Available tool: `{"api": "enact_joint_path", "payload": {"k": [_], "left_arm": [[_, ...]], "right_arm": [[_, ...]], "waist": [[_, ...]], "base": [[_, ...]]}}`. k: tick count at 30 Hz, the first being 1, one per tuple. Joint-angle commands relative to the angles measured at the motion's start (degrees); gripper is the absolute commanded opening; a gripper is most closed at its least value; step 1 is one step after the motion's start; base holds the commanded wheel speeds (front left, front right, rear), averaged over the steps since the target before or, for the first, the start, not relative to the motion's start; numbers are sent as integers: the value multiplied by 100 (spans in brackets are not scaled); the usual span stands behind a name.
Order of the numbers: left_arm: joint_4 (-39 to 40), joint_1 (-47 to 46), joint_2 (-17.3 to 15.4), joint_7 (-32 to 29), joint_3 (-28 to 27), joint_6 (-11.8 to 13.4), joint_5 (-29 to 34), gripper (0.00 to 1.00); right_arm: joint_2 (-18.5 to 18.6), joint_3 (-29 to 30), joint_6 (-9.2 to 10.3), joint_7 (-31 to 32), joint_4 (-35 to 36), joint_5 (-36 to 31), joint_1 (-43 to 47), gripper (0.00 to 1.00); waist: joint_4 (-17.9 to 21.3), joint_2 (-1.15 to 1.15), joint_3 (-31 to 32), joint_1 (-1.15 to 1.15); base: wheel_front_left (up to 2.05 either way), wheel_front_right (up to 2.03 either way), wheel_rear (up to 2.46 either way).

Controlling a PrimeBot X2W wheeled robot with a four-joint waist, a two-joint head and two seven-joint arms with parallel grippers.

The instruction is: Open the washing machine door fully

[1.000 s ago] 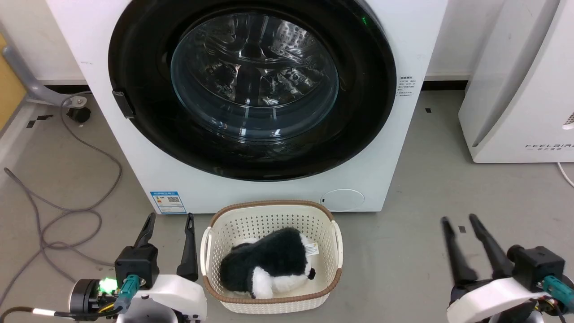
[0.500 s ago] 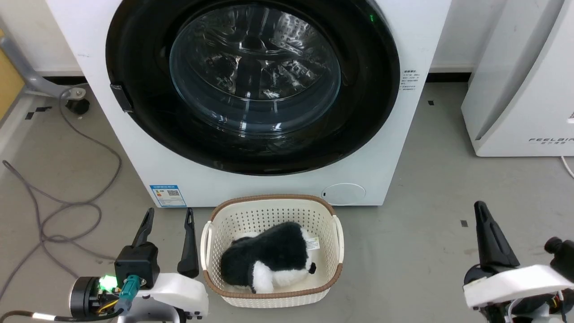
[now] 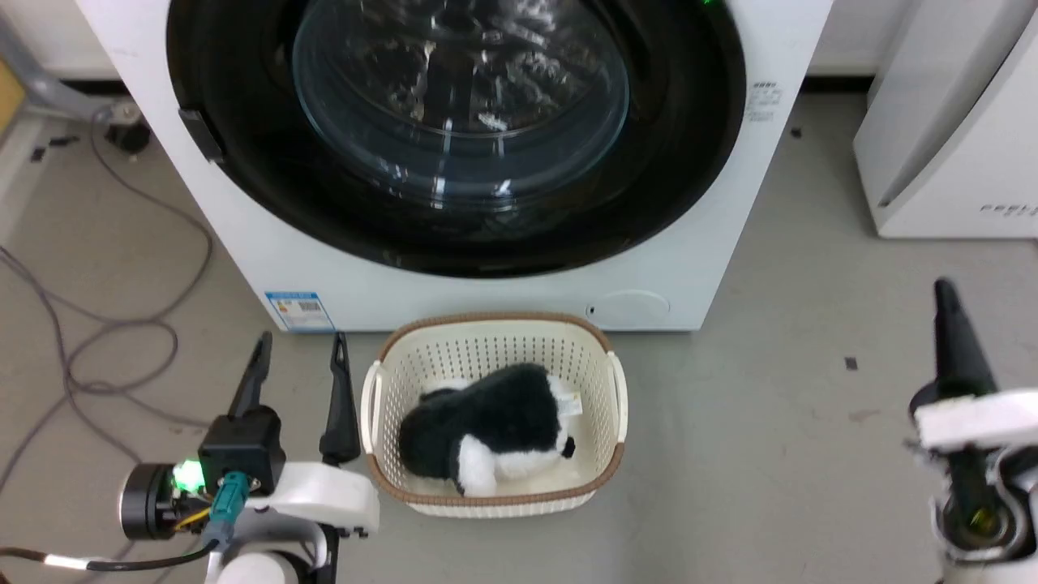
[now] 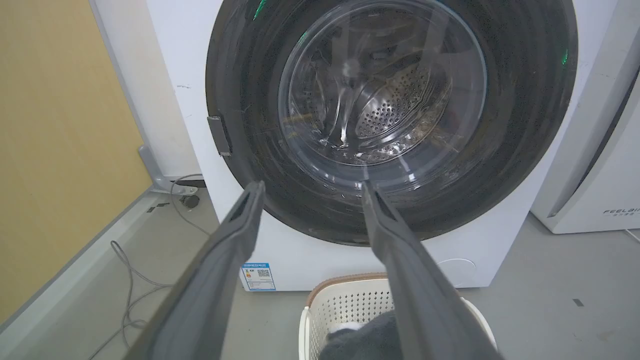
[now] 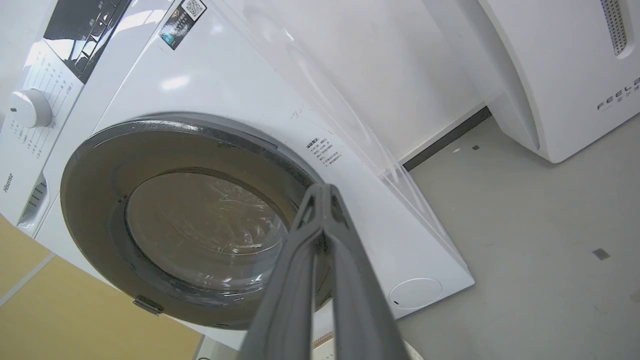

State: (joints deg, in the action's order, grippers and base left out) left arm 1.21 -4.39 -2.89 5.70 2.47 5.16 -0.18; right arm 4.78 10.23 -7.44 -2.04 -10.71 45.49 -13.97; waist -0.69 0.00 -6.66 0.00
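Beyond spread left pincer (image 3: 302, 341), pressed-together right pincer (image 3: 944, 294), washing machine door (image 3: 458, 122), shut, untouched

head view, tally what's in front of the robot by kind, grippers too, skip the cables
washing machine: 1
other white appliance: 1
basket: 1
plush toy: 1
grippers: 2, left gripper and right gripper
total: 6

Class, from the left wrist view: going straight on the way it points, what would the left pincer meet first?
Probably the washing machine door, at its lower black rim: the open left pincer aims there, nothing between. Depth is unclear; it might strike the white washing machine just below.
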Motion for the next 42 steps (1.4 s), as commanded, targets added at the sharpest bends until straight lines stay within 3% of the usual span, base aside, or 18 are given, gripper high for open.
{"api": "enact_joint_path", "payload": {"k": [1, 11, 22, 31, 42], "left_arm": [[51, -138, -17, 58, 7, 52, -6, 100], [168, -488, -15, 178, 81, 167, -13, 100], [309, -799, -48, 310, 107, 294, -1, 100], [339, -992, -36, 417, 214, 403, -41, 100], [366, -1147, -10, 549, 287, 547, -144, 100]], "right_arm": [[86, 74, -3, 15, -126, 257, -266, 0], [468, 221, -3, 13, -793, 989, -1570, 0], [828, -51, -3, 15, -1549, 1437, -3090, 0], [903, -316, -3, 84, -2141, 1846, -4207, 0], [916, -720, -4, 639, -2594, 2400, -4978, 0]], "waist": [[-21, 0, -146, 0], [-129, 0, -747, 0], [-277, 0, -1328, 0], [-403, 0, -1676, 0], [-564, 0, -1913, 0]], "base": [[0, 0, 0], [0, 0, 0], [0, 0, 0], [0, 0, 0], [0, 0, 0]]}}
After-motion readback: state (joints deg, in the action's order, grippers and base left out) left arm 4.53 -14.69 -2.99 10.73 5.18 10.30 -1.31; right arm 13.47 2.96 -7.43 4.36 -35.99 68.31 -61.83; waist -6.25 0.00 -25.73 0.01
